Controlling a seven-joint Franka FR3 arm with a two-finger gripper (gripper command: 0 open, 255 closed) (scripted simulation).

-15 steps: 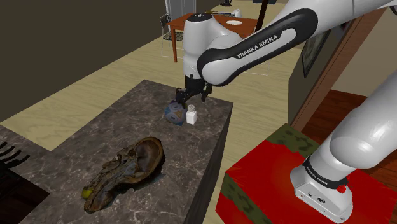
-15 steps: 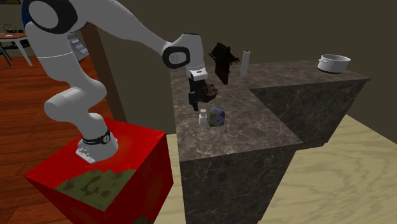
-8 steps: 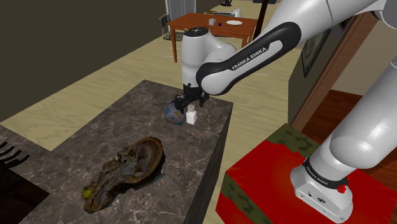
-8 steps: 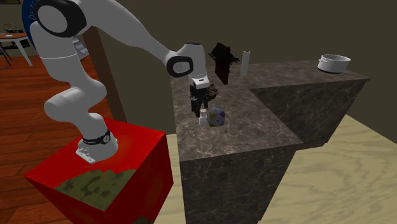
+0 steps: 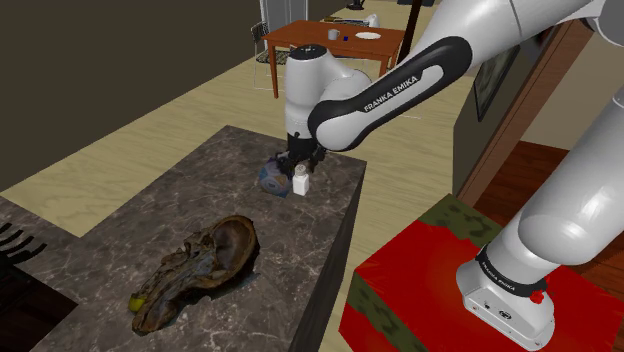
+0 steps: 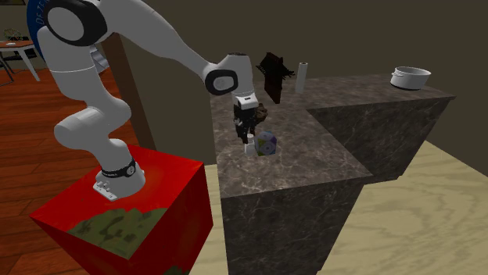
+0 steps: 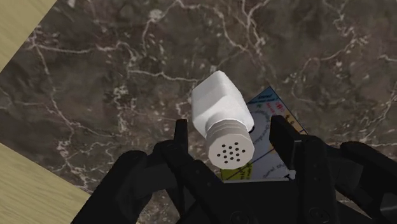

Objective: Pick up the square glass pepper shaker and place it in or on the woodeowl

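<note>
Lowered since half a second earlier, the gripper (image 7: pixel 229 124) stood with its fingers apart on either side of the white shaker (image 7: pixel 219 108), and as far as you could see it touched neither side. The shaker stood upright on the marble counter (image 5: pixel 170 190), near its edge and just beside a printed object (image 7: pixel 270 118) (possibly touching it). The likely hazard: on closing, one finger could catch the printed object, twist the shaker loose and tip it toward the edge. The brown gnarled piece (image 5: pixel 200 262) lay well apart.
</note>
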